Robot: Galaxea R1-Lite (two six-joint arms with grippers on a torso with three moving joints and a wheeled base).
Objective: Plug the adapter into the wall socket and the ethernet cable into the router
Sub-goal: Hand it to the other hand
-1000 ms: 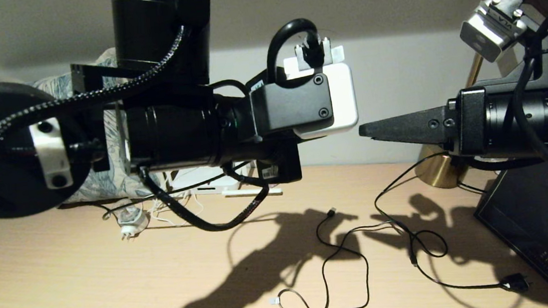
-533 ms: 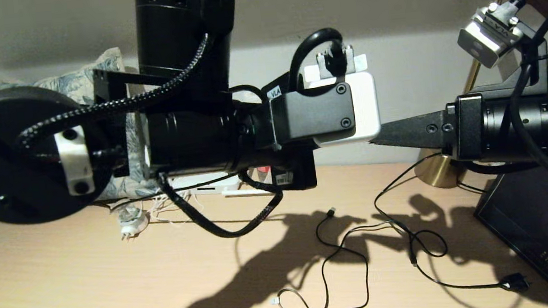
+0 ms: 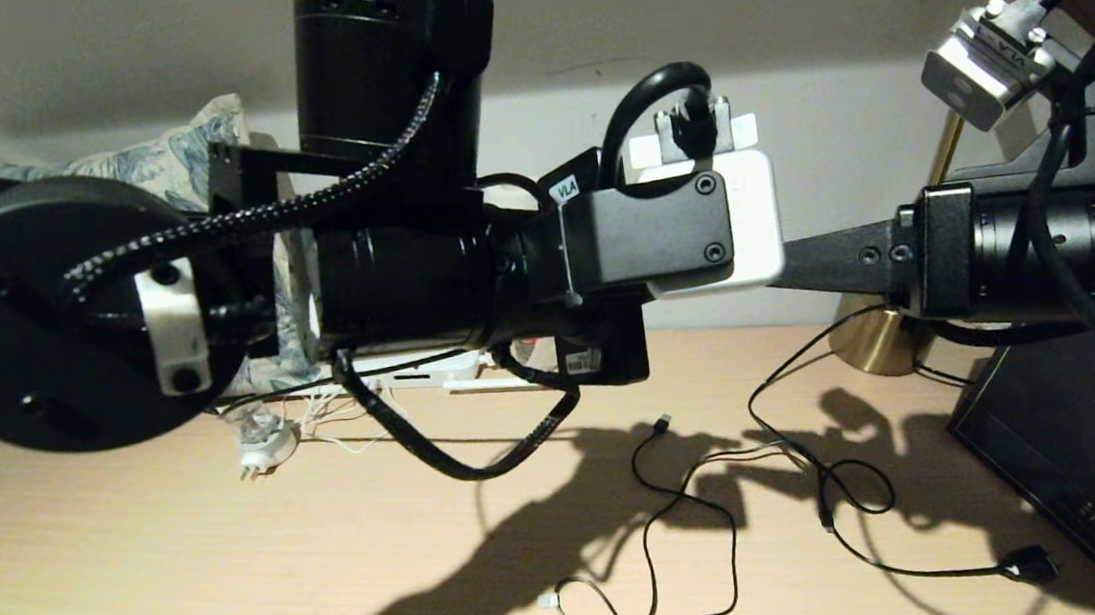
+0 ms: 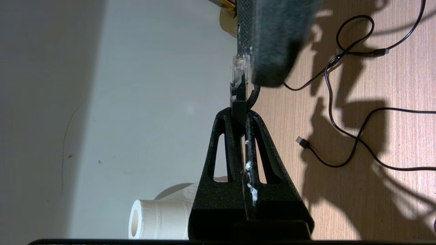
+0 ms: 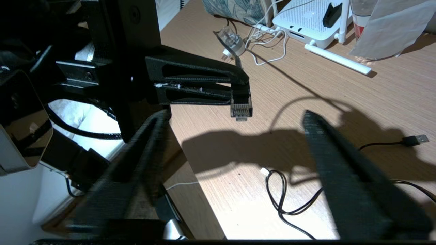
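Hands meet above the worktop (image 3: 182, 584): left hand (image 4: 244, 117) pinches the ethernet cable (image 4: 239, 76) by its clear clip plug, raised between the open right hand's (image 5: 235, 146) fingers.

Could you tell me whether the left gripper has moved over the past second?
Yes. In the head view the left gripper, shut on the ethernet cable, has shifted toward the robot's right, nearer the brass lamp base and the right gripper.

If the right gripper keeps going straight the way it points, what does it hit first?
Most likely the left gripper, shut on the black ethernet cable's clear clip connector, which hangs between the right gripper's open fingers. In the head view the arms nearly meet; depth is unclear.
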